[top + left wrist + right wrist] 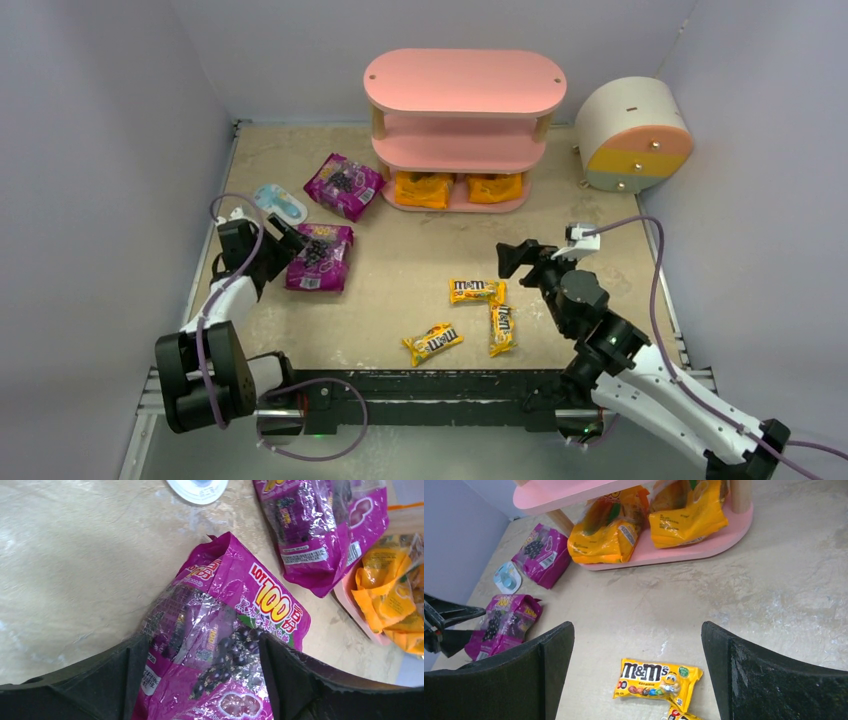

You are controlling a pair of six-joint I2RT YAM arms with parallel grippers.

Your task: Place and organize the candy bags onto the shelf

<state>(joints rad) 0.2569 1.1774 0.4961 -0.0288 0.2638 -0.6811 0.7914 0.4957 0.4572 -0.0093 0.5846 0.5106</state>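
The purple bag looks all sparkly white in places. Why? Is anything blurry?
Left wrist view: light bounces off the crinkly plastic of the near purple bag, making white glare. Right wrist view: the M&M's packet is sharp and readable. Top external view: even light, only soft shadows.

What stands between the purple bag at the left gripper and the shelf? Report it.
Nothing on the straight line. The other purple bag lies just left of it; orange bags occupy the shelf's bottom board.

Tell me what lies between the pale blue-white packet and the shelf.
One large magenta bag lies between the pale packet and the shelf; the top view shows it, the right wrist view too.
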